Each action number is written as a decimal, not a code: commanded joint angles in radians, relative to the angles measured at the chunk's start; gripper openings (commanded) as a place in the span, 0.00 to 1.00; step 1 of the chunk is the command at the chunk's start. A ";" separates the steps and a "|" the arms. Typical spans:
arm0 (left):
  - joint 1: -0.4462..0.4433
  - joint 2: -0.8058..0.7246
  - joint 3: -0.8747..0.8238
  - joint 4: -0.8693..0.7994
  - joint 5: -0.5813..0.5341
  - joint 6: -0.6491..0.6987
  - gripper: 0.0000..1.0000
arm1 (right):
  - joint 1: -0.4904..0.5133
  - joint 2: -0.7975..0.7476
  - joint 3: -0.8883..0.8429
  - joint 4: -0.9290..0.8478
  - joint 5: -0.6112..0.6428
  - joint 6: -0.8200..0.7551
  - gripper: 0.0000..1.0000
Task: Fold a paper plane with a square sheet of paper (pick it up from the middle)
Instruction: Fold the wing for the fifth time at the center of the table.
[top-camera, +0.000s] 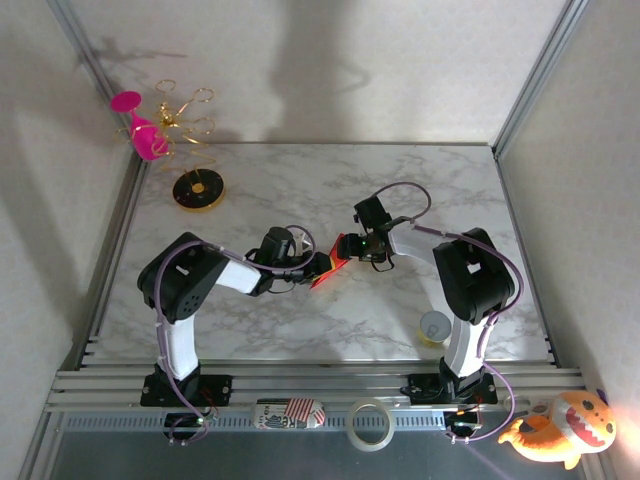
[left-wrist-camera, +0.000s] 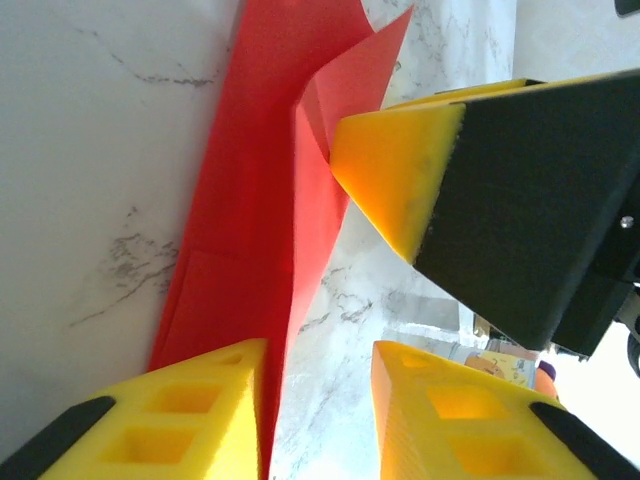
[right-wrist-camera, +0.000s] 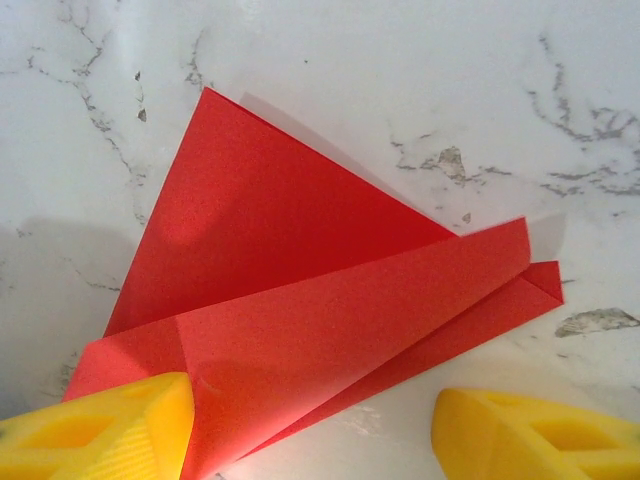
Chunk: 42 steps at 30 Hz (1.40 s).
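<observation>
The red square sheet of paper (top-camera: 327, 272) lies mid-table, folded into a pointed wedge with overlapping flaps (right-wrist-camera: 300, 290). My left gripper (top-camera: 316, 265) comes at it from the left. In the left wrist view it (left-wrist-camera: 320, 350) is open, marble showing in the gap, and a raised fold of the paper (left-wrist-camera: 260, 200) runs along the inner face of the left finger. My right gripper (top-camera: 352, 250) is down at the paper's right end. It (right-wrist-camera: 312, 395) is open wide, its left finger over a corner of the paper. One right finger (left-wrist-camera: 400, 170) shows beside the fold.
A pink wine glass (top-camera: 140, 128) hangs on a gold wire rack (top-camera: 185, 115) at the back left, with a black and gold disc (top-camera: 197, 190) in front. A small can (top-camera: 434, 326) stands by the right arm's base. A tape roll (top-camera: 370, 424) and a plush toy (top-camera: 560, 430) lie off the near edge.
</observation>
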 joint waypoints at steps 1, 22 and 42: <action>0.017 -0.039 -0.003 -0.048 -0.009 0.048 0.33 | 0.022 0.154 -0.049 0.029 -0.009 0.003 0.69; -0.014 -0.153 0.054 -0.375 -0.164 0.404 0.36 | 0.026 0.176 -0.041 0.022 -0.015 0.005 0.69; -0.086 -0.117 0.108 -0.486 -0.234 0.624 0.31 | 0.025 0.189 -0.034 0.020 -0.027 0.007 0.67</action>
